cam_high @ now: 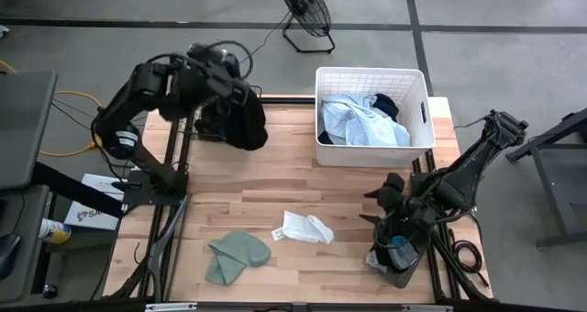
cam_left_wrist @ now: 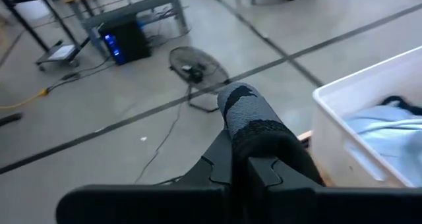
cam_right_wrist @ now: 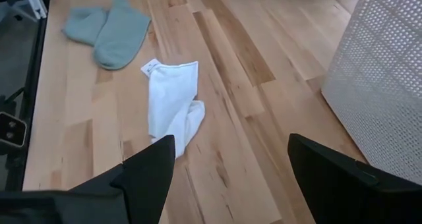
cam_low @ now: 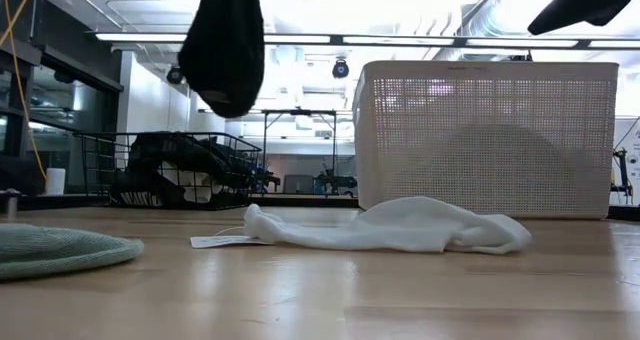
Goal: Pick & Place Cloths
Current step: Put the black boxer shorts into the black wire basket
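I see the left gripper [cam_high: 240, 105] clamped on a black cloth [cam_high: 248, 121] left of the white basket [cam_high: 371, 73]; right gripper [cam_high: 390, 206] spread wide, empty.

The table [cam_high: 275, 179] is pale wood planks w/ visible grain, smooth, a soft satin shine in the low view. The laundry basket [cam_high: 371, 151] is white plastic, perforated walls, matt. The white cloth [cam_high: 307, 228] looks thin and soft, w/ a small paper tag (glossy or not, I cannot tell). The sage green cloth [cam_high: 237, 255] seems thicker, fuzzy, matt. The black cloth [cam_high: 246, 119] hanging from the left gripper [cam_high: 234, 96] is matt knit fabric w/ a grey ribbed part. The wire basket [cam_low: 170, 170] is thin black metal.
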